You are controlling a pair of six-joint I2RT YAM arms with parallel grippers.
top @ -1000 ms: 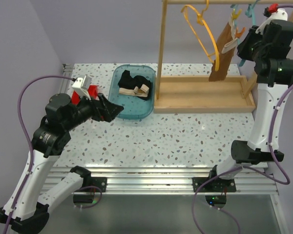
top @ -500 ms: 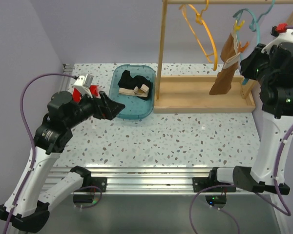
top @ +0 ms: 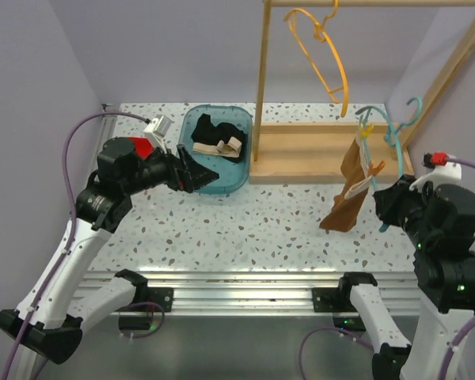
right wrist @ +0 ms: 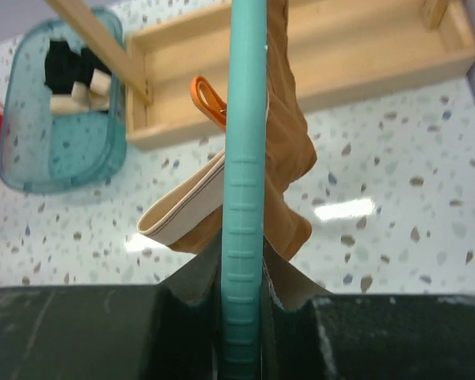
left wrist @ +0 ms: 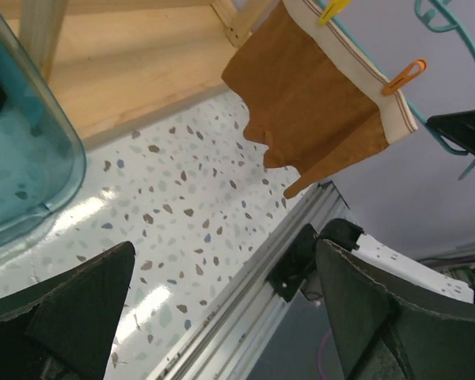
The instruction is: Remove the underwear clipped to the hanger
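R gripper (right wrist: 241, 285), clamped on teal hanger (right wrist: 245, 119), has pulled it off rack (top: 260, 79) toward 6 o'clock; brown underwear (left wrist: 317, 111) still clipped. L gripper (left wrist: 222, 309) wide open, ready to tug.

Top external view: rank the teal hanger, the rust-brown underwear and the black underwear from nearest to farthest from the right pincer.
1. The teal hanger: clamped in the right pincer, at the right.
2. The rust-brown underwear: clipped to that hanger, just left of the pincer.
3. The black underwear: lying in the teal bin, far to the left.
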